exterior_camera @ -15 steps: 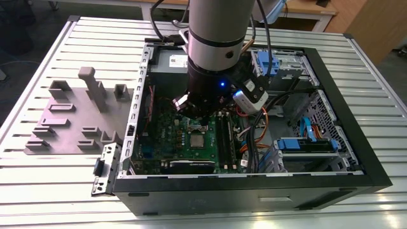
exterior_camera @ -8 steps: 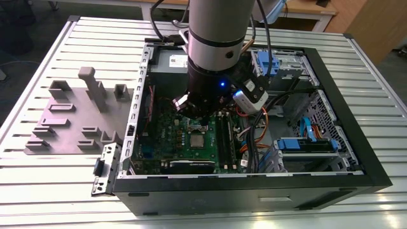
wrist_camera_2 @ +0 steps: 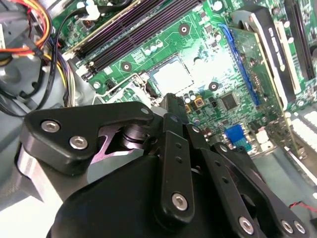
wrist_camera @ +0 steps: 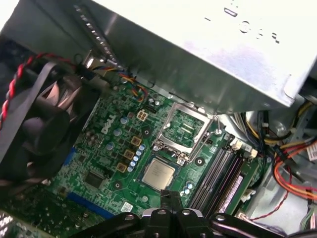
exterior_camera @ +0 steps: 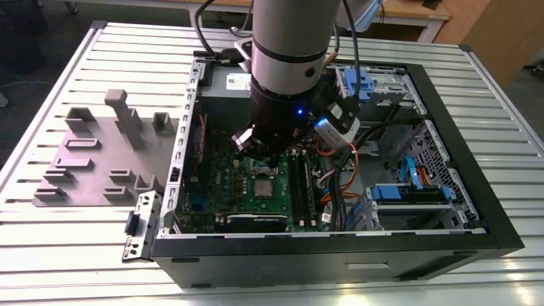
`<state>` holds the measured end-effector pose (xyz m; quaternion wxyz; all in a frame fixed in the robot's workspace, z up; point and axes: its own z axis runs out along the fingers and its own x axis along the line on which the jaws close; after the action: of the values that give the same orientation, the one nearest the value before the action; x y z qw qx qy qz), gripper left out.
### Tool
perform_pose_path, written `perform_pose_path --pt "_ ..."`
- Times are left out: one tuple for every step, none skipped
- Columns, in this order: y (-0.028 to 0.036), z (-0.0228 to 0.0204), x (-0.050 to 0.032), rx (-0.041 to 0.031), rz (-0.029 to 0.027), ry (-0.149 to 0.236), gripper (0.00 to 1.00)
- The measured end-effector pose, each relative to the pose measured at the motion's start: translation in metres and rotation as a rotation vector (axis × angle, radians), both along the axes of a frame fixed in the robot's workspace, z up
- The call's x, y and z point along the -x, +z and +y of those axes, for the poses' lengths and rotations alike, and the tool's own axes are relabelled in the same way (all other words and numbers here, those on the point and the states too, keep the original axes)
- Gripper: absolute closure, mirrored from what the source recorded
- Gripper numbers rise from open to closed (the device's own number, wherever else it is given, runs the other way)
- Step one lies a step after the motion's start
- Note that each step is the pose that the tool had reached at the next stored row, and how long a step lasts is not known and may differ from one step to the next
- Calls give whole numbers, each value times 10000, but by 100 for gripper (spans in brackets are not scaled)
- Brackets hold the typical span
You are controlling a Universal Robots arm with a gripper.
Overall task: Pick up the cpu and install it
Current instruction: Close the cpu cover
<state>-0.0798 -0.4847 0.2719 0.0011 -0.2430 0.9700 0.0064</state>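
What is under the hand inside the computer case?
The cpu lies flat on the green motherboard below the hand, next to the hinged-open silver socket frame. The chip covers whatever is beneath it.

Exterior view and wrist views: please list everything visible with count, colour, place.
slatted metal table: one, silver, under everything
open computer case: one, black, on the table
moulded fixture plate: one, grey, exterior view's left of case
motherboard: one, green, inside the case
rectangular socket frame: one, silver, on the motherboard
small square cpu: one, silvery, on the motherboard beside that frame
round fan: one, black, inside the case
robot arm: one, silver and black, reaching into the case
gripper: one, black, shut, near the cpu
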Motion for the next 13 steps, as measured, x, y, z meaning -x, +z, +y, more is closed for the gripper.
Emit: perform_pose_path --pt "0 0 0 0 0 157 89" --pt "0 0 0 0 0 302 89" --pt "0 0 0 0 0 425 89" --pt "0 0 0 0 0 510 89" --pt "0 0 0 0 0 555 89" --pt "0 0 0 0 0 569 89" --pt "0 0 0 0 0 569 89" --pt "0 0 0 0 0 572 89" --pt "0 0 0 0 0 575 89" --pt "0 0 0 0 0 575 89" --pt "0 0 0 -1 0 575 89" --pt "0 0 0 0 0 576 89" --pt "0 0 0 0 0 576 89"
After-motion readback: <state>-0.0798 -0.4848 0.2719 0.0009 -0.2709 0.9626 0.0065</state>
